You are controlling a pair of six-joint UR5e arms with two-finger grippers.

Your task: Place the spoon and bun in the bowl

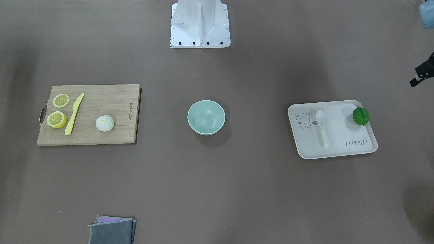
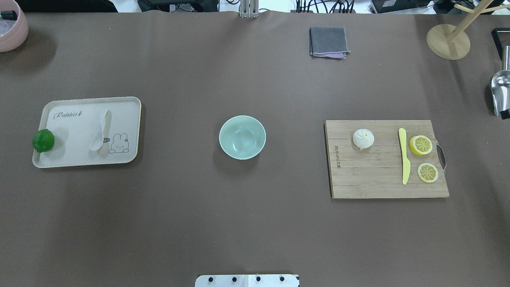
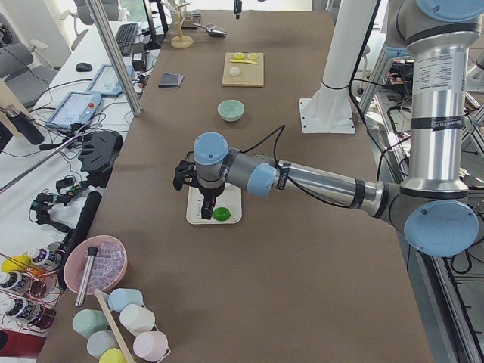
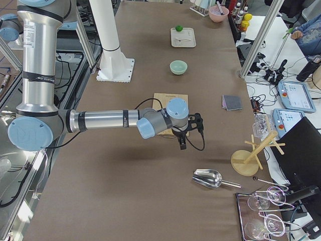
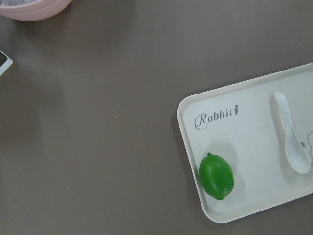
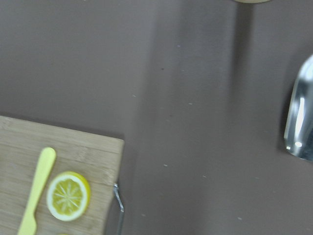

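The white spoon (image 1: 322, 128) lies on a beige tray (image 1: 342, 149); it also shows in the overhead view (image 2: 101, 129) and the left wrist view (image 5: 291, 134). The white bun (image 1: 105, 123) sits on a wooden cutting board (image 2: 370, 179), as the overhead view (image 2: 363, 138) also shows. The mint-green bowl (image 2: 242, 136) stands empty at the table's middle. My left gripper (image 3: 206, 206) hangs above the tray's end near a lime; I cannot tell whether it is open. My right gripper (image 4: 182, 142) hangs beyond the board's outer end; I cannot tell its state either.
A green lime (image 2: 43, 140) sits at the tray's outer edge. A yellow knife (image 2: 404, 155) and two lemon slices (image 2: 420, 145) lie on the board. A folded grey cloth (image 2: 328, 42), a metal scoop (image 2: 501, 89), a wooden stand (image 2: 448, 42) and a pink bowl (image 2: 12, 28) lie around the edges.
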